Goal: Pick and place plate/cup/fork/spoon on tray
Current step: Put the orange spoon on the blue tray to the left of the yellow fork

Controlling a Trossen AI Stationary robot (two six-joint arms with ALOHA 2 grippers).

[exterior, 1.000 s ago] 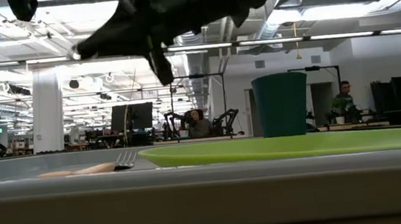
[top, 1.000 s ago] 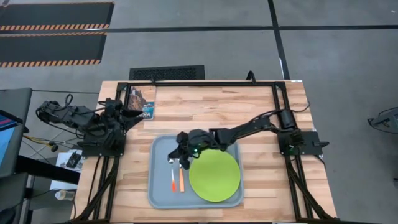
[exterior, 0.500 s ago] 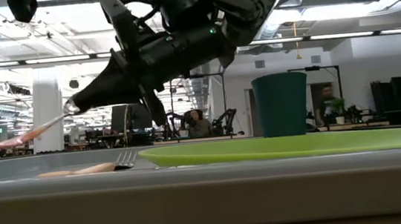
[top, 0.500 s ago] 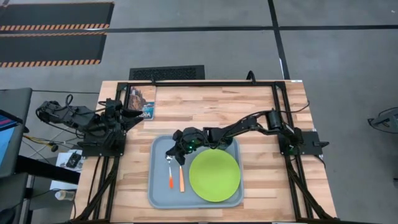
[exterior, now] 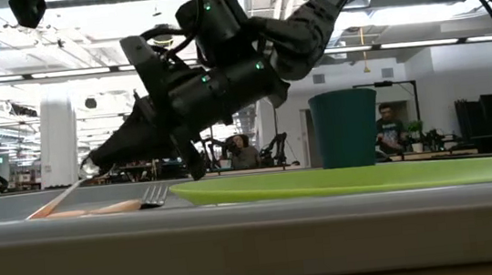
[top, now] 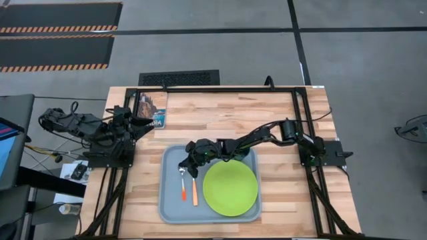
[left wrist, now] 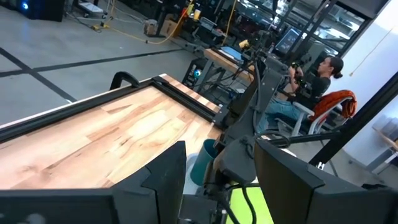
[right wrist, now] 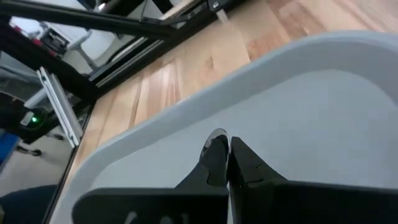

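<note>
The light blue-grey tray lies at the table's near middle. On it lie the lime-green plate and the orange-handled fork. The teal cup stands on the tray beyond the plate, hidden under my right arm in the high view. It also shows in the left wrist view. My right gripper is low over the tray's far left part, shut on the spoon. My left gripper is open and empty at the table's far left. My right gripper pinches the spoon's silver bowl end between its two fingertips. The fingers slant down from the table's right toward its left. The spoon tilts down away from the fingers, its orange handle end low at the tray floor beside the fork's handle.
A small picture booklet lies at the table's far left, near my left arm. Dark frame rails run along the table's far, left and right edges. People sit at desks in the room beyond the table.
My right gripper has gone down and toward the table's left, over the tray's left part, staying shut on the spoon. The spoon has come down with it and tipped, so that its orange handle end now lies low at the tray floor.
</note>
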